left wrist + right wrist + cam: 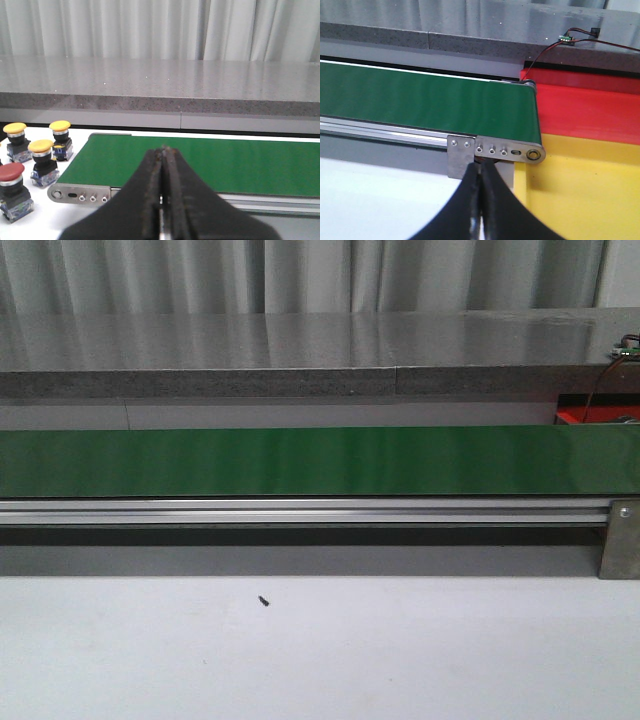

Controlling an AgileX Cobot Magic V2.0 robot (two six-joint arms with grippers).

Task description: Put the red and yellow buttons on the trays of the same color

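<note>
In the left wrist view three yellow buttons [41,146] and one red button [11,172] stand on the white table beside the end of the green conveyor belt [200,162]. My left gripper [164,150] is shut and empty, over the belt's near edge. In the right wrist view a red tray [590,107] and a yellow tray [590,190] sit at the belt's other end [445,107]. My right gripper [481,164] is shut and empty, in front of the belt's metal end bracket. Neither gripper shows in the front view, only the bare belt [320,460].
A grey stone ledge [300,360] runs behind the belt. An aluminium rail [300,510] edges the belt's front. A small dark speck [264,601] lies on the white table. Red and black wires [555,45] run over the ledge above the red tray.
</note>
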